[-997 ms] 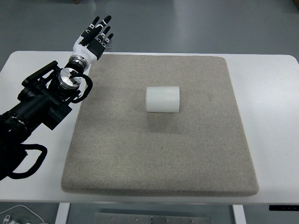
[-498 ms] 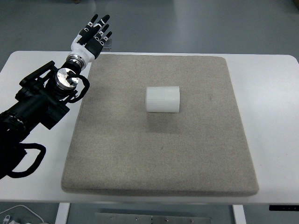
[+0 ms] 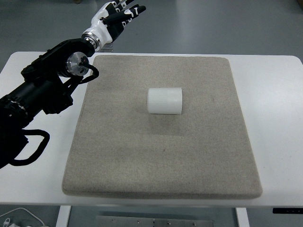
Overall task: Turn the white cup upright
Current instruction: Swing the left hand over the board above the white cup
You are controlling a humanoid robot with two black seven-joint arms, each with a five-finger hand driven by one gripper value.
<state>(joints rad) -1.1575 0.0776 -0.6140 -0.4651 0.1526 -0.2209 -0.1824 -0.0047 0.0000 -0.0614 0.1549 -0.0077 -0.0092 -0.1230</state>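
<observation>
A white ribbed cup [image 3: 164,100] lies on its side near the middle of a grey felt mat [image 3: 161,156]. My left hand [image 3: 118,14] hovers past the mat's far left corner, above the table's back edge, with fingers spread and holding nothing. It is well up and to the left of the cup. Its black arm [image 3: 42,94] runs in from the left edge. The right arm is out of view.
The mat rests on a white table [image 3: 277,118]. Grey floor [image 3: 213,23] lies beyond the table's far edge. Cables hang at the lower left, under the table's front edge.
My left hand has lifted and swung right and away, from beside the mat's far left corner to past the table's back edge. The cup has not moved.
</observation>
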